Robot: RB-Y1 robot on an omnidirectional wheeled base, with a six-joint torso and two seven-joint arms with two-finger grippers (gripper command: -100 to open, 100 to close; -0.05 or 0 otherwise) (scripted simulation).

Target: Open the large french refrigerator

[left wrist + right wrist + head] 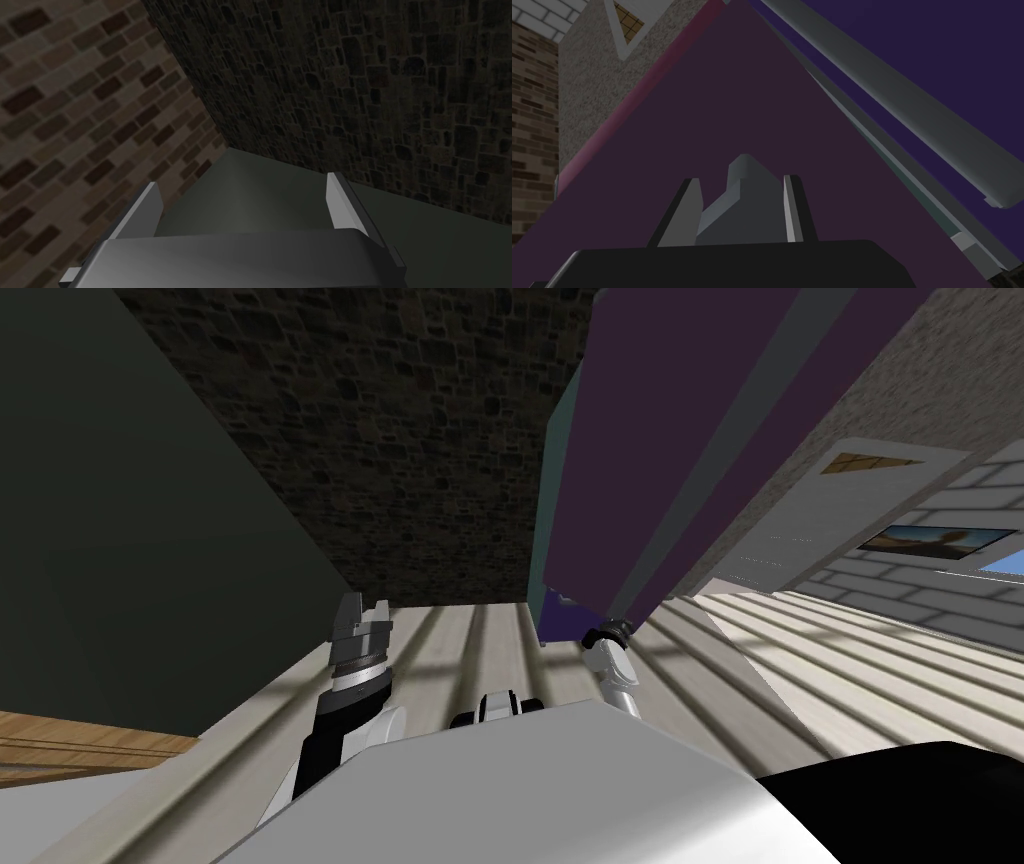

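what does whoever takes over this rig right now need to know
Left gripper: open, holding nothing, out in front on my left side.
Right gripper: shut on the end of the grey handle of the purple refrigerator door.
Done: reach and grasp.
Left: pull that door open. I cannot tell whether it is ajar yet.

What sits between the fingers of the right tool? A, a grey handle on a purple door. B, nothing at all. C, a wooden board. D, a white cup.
A: in the right wrist view the right tool has its two fingers pressed against the sides of the grey handle, which stands out from the purple door.
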